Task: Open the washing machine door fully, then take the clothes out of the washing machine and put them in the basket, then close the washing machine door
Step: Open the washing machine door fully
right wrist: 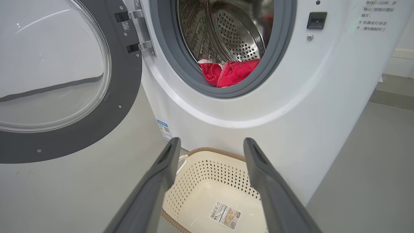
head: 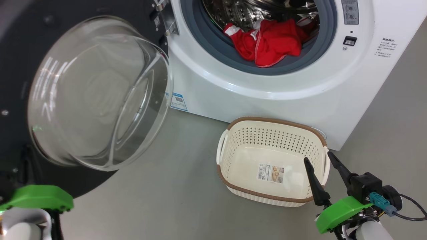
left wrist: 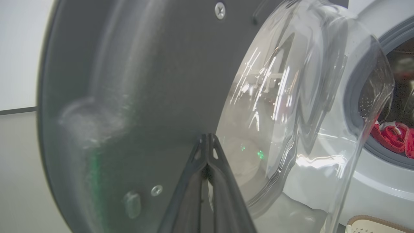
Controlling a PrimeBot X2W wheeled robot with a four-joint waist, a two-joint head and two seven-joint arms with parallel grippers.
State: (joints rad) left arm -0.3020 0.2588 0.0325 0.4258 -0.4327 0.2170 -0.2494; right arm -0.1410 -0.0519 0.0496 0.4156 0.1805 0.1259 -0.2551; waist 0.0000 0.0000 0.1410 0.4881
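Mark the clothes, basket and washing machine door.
clothes (head: 270, 43), head view, middle of the red heap.
basket (head: 267, 136), head view, perforated far wall.
washing machine door (head: 96, 93), head view, centre of its glass bowl.

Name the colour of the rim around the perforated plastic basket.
Brown, with a woven look, atop the cream-white perforated plastic basket; clearest in the head view.

The washing machine door (head: 93, 96) stands swung wide at nine o'clock, its glass bowl bulging over the floor (head: 173, 193), right before the left gripper (left wrist: 207, 139) with its fingers pressed together. At twelve o'clock the mouth of the washing machine (head: 300, 86) is unblocked, the clothes (head: 267, 43) heaped on its lower lip. Bare floor at six o'clock leaves a lane between door and basket (head: 267, 119), open-topped at five o'clock.
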